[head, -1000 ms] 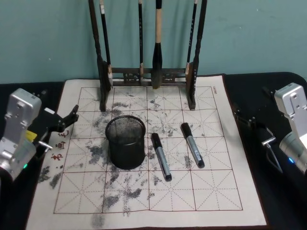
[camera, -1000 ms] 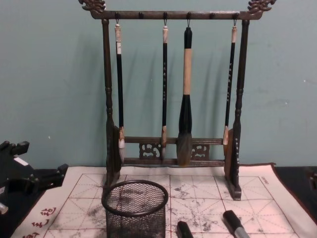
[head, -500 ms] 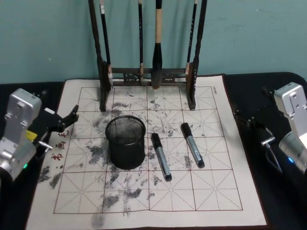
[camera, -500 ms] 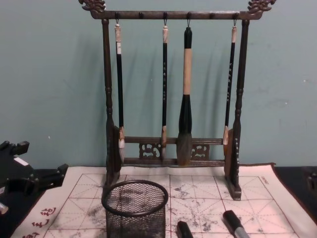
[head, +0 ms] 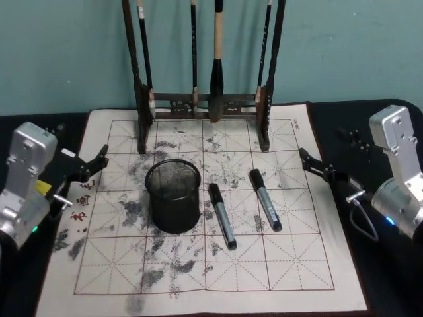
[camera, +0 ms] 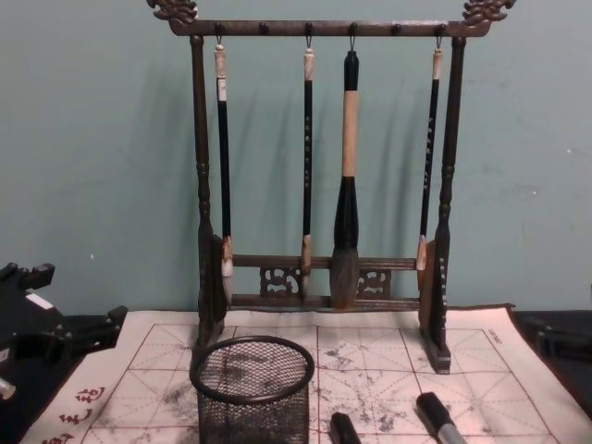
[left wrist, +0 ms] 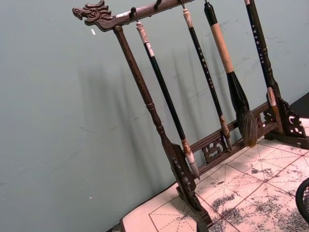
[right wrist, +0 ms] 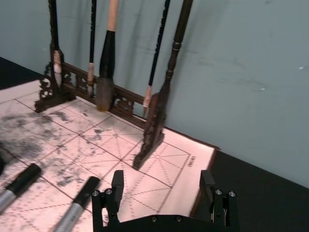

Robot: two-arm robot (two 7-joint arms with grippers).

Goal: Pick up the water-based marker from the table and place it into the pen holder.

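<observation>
**Operator:** What state is the right gripper (head: 316,166) in, and why is it there?

**Technician:** Its fingers (right wrist: 114,193) stand wide apart with nothing between them, above the right edge of the mat (head: 291,264). That spread probably suits straddling a marker barrel from above.

**Operator:** Where does the marker lie from it?

**Technician:** Two capped markers lie flat on the mat. The nearer marker (head: 265,199) is near the gripper, inboard of it and lower. The farther marker (head: 222,215) lies beyond that one. Which of them is water-based cannot be told.

**Operator:** And the pen holder (head: 175,210)?

**Technician:** It stands upright, mouth up, beyond both markers from the right gripper and just beside the farther marker, so a drop from above looks unobstructed. The left gripper (head: 89,168), likewise spread and empty, is parked on the holder's far side.
</observation>
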